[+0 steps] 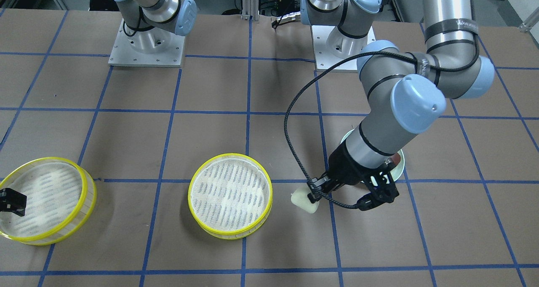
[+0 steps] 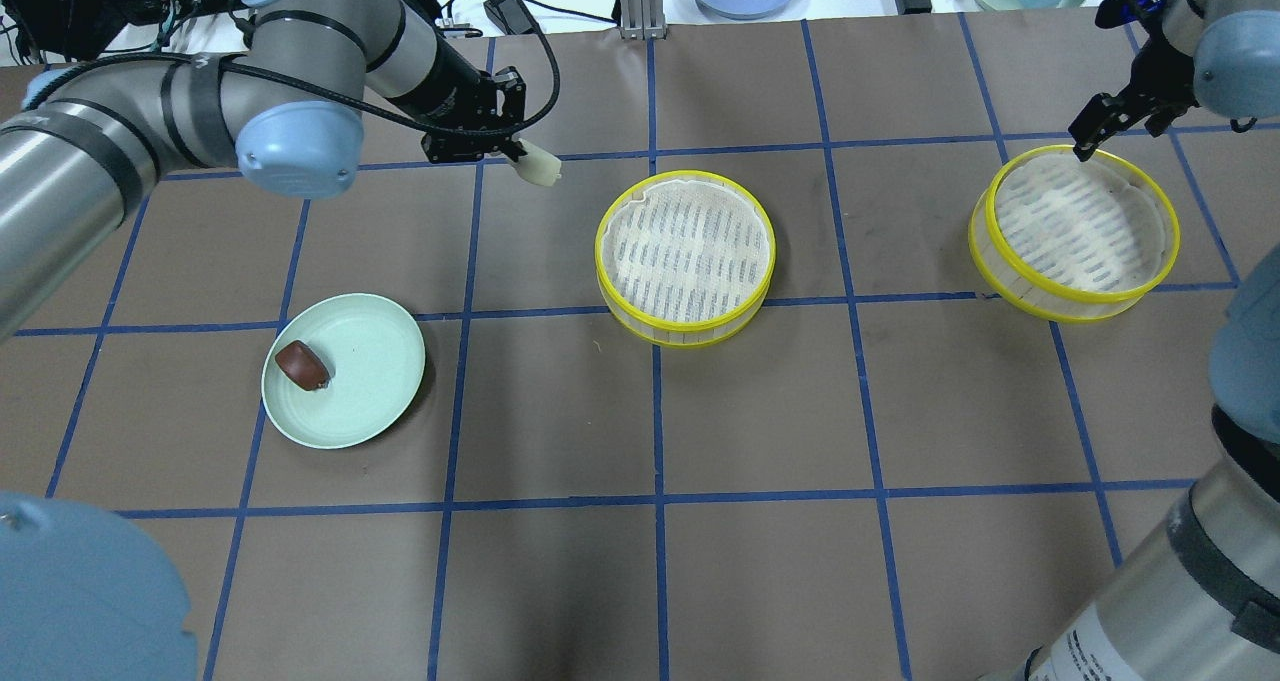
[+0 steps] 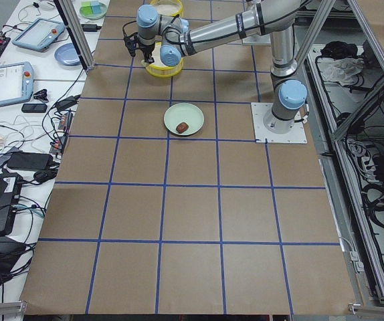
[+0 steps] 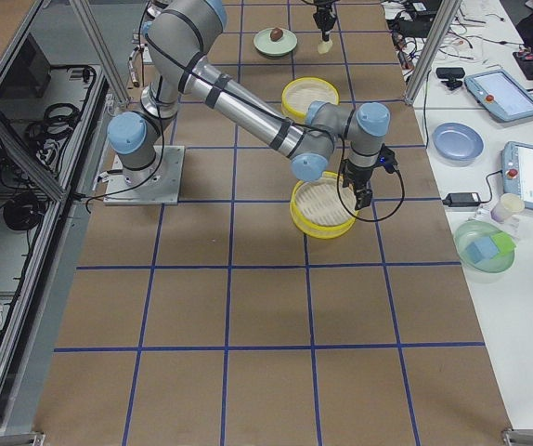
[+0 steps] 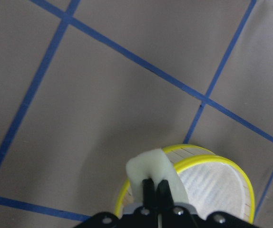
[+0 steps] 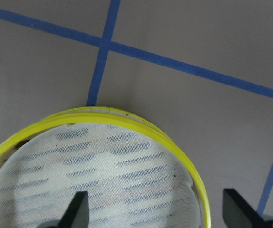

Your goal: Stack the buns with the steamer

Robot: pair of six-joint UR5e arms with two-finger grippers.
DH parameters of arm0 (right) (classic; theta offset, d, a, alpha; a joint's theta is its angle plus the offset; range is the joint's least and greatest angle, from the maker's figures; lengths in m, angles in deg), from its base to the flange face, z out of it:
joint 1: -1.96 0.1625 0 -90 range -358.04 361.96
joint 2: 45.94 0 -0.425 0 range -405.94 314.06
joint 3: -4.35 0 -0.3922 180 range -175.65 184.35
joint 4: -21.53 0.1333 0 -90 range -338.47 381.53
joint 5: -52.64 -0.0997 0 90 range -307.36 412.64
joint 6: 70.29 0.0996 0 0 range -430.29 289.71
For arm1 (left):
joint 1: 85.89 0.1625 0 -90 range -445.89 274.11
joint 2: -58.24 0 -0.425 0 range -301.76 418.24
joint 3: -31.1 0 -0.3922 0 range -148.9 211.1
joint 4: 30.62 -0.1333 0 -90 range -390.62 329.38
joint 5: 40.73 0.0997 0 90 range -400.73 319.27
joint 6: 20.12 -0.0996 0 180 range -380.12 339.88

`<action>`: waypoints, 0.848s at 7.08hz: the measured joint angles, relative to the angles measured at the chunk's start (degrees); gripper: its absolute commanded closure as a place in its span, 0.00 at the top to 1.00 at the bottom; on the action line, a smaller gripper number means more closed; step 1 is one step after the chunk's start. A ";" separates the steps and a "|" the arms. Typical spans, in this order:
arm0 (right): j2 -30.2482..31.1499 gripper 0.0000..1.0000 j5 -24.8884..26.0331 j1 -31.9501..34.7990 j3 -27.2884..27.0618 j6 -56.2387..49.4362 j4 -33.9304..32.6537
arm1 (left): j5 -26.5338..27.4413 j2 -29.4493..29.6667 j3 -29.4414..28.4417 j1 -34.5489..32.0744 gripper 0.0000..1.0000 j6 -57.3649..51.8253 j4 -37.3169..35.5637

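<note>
The left wrist view shows the left gripper (image 5: 156, 183) with its jaws clamped on the cream-white bun (image 5: 148, 164), the middle steamer tray (image 5: 212, 185) just beyond. Overhead, bare brown paper (image 2: 560, 251) separates that bun from this tray at the table's middle. The front-facing view hides most of the mint-green plate (image 2: 375, 376) behind the left arm (image 1: 404, 110). Overhead, the reddish-brown bun (image 2: 302, 363) lies on that plate, toward the table's left end. The right wrist view shows the right gripper (image 6: 155, 194), jaws wide apart, over the second steamer tray (image 6: 103, 180), toward the right end. Lettering on the left arm's black strap (image 1: 452, 25) is unreadable.
</note>
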 measured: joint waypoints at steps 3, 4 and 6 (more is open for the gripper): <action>-0.65 0.71 -0.26 -3.57 -3.41 -2.05 -1.91 | -0.95 5.59 0.19 -6.62 0.07 6.81 -7.49; -0.99 0.60 -0.20 -4.17 -4.37 -2.15 -2.64 | -0.81 5.12 0.97 -7.32 0.12 7.41 -6.77; -1.95 0.19 -0.31 -5.62 -5.21 -2.26 -3.06 | -0.55 3.77 3.85 -7.72 0.37 7.79 -4.52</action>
